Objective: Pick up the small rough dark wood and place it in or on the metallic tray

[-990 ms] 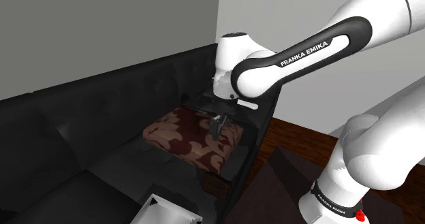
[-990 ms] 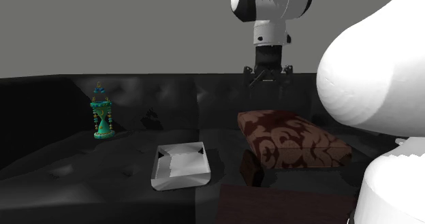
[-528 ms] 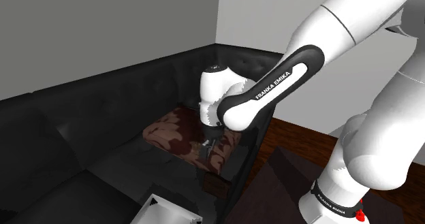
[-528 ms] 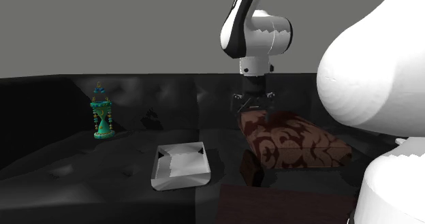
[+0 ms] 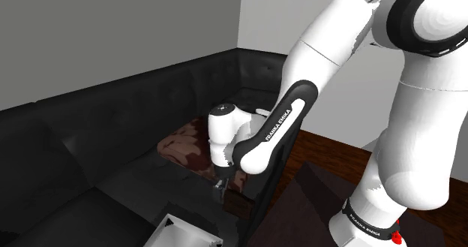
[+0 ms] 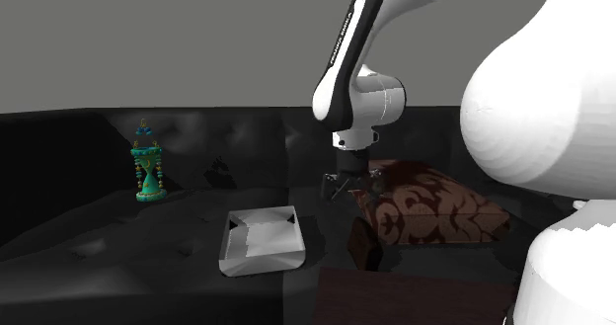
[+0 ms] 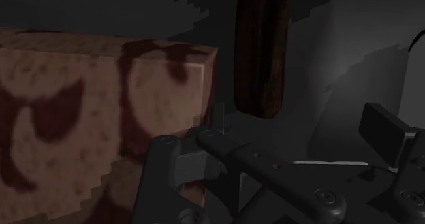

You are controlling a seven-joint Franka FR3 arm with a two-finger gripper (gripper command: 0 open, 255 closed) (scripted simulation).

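Dark, rough-grained wood block (image 6: 363,244) stands on the black tufted sofa (image 6: 197,224), at about 3 o'clock from the pale grey, square, shallow tray (image 6: 259,262) in the second exterior view, perhaps touching the brown patterned cushion (image 6: 434,212). At the block's 12 o'clock the black gripper (image 6: 351,195) hangs, fingers spread, pinching nothing
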